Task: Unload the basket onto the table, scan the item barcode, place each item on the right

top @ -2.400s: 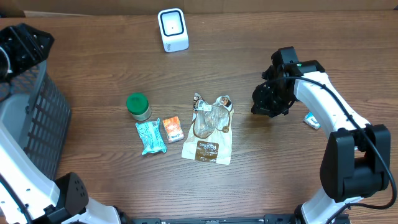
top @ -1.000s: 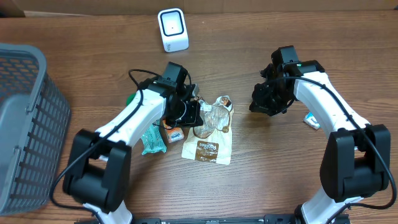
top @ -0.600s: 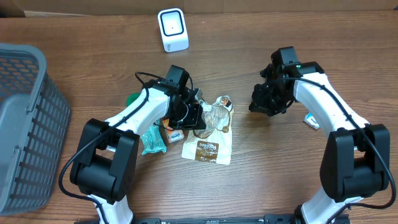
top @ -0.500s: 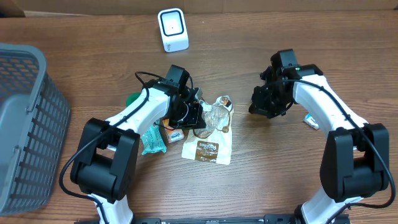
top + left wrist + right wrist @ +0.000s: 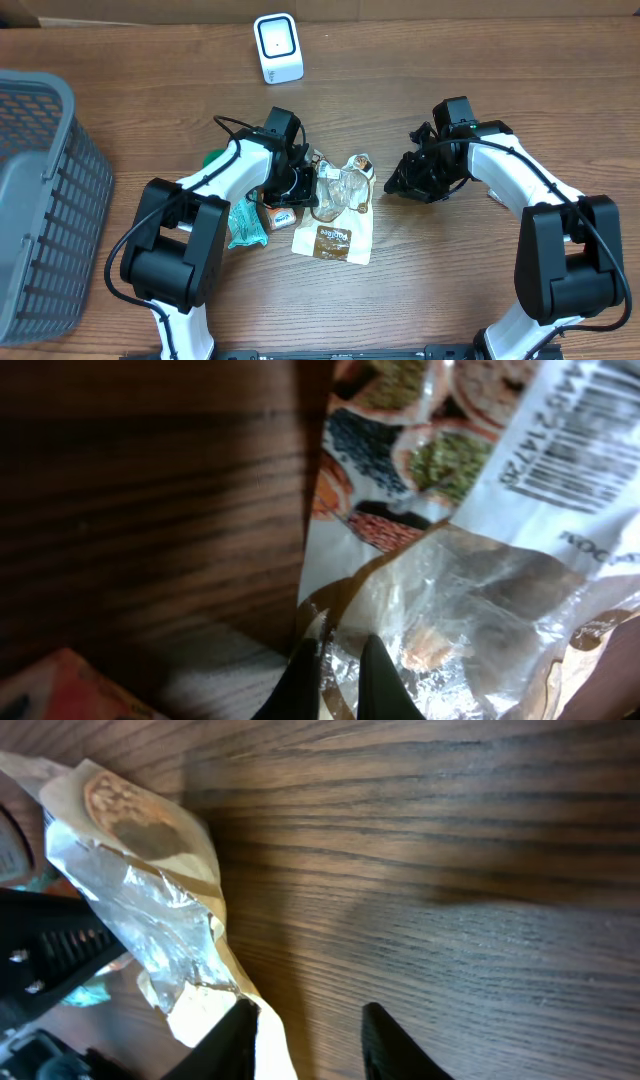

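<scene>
A grey slatted basket (image 5: 40,200) stands at the left edge of the wooden counter (image 5: 450,290). Near the middle, a green-lidded jar (image 5: 211,160), a teal packet (image 5: 243,222) and an orange packet (image 5: 280,213) lie close together.

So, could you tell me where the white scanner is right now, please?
In the overhead view the white scanner stands near the far edge of the table, left of centre, well beyond the snack bag lying mid-table.

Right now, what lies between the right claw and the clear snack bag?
Only a narrow strip of bare table separates the right claw from the snack bag, clearest in the overhead view.
</scene>
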You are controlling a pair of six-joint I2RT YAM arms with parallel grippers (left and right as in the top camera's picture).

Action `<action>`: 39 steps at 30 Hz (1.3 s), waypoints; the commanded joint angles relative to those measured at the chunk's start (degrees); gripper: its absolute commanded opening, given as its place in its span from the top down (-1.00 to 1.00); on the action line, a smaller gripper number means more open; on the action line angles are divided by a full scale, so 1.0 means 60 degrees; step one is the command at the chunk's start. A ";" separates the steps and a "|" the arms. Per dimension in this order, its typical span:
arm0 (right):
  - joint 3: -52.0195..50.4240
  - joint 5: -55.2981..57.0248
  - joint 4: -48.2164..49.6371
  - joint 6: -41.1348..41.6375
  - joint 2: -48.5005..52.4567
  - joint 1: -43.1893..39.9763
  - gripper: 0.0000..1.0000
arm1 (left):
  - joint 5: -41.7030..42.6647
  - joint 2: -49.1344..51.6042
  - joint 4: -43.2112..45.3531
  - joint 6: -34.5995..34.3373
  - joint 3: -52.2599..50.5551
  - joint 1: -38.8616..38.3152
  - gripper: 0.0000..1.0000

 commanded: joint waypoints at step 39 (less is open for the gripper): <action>-0.2382 -0.3391 0.6255 0.3034 0.0903 0.1541 0.23 | 0.0062 0.0958 -0.0255 0.0452 -0.0087 0.0066 0.92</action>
